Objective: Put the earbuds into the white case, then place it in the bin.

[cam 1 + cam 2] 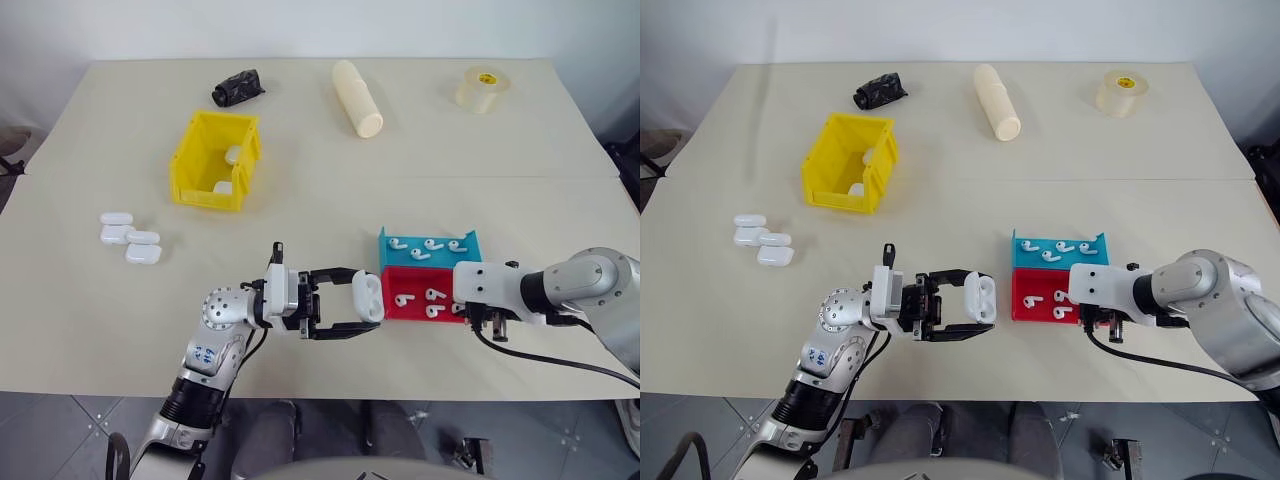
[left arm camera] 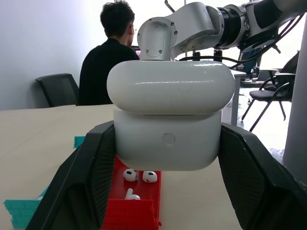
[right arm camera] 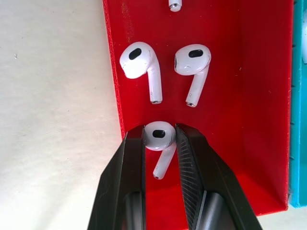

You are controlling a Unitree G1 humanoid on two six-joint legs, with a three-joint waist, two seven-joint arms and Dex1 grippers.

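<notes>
Earbuds (image 3: 158, 139): one is pinched by its head between the right gripper (image 3: 159, 143) fingers, inside the red tray (image 3: 259, 120), stem hanging free below the pinch. Fingers closed on it; whether it has left the tray floor, cannot tell. Two more earbuds (image 3: 139, 67) lie loose just beyond it in the same tray, heads pointing the same way, close together but apart from the gripped one. The narrow pinch on the head looks chosen so the stem stays clear for dropping into a socket.

White case (image 1: 367, 297) is clamped across its body by the left gripper (image 1: 362, 303), held above the bench (image 1: 300, 180) just left of the red tray. In the left wrist view the lid (image 2: 170, 88) sits offset over the body, so the case appears open and presented toward the right arm. Likely reason: short carry from tray to case.

Blue tray (image 1: 428, 243) touches the far side of the red one and holds several more earbuds. Yellow bin (image 1: 214, 160) stands well apart, far left, with white pieces already inside. Two spare cases (image 1: 130, 238) lie grouped near the left edge. A cream cylinder (image 1: 357, 97), tape roll (image 1: 480, 88) and black object (image 1: 238, 87) sit along the far side, unused. A seated person (image 2: 108, 62) shows behind the bench.

Judged stage: first earbud being picked; filling the case and binning it remain.
</notes>
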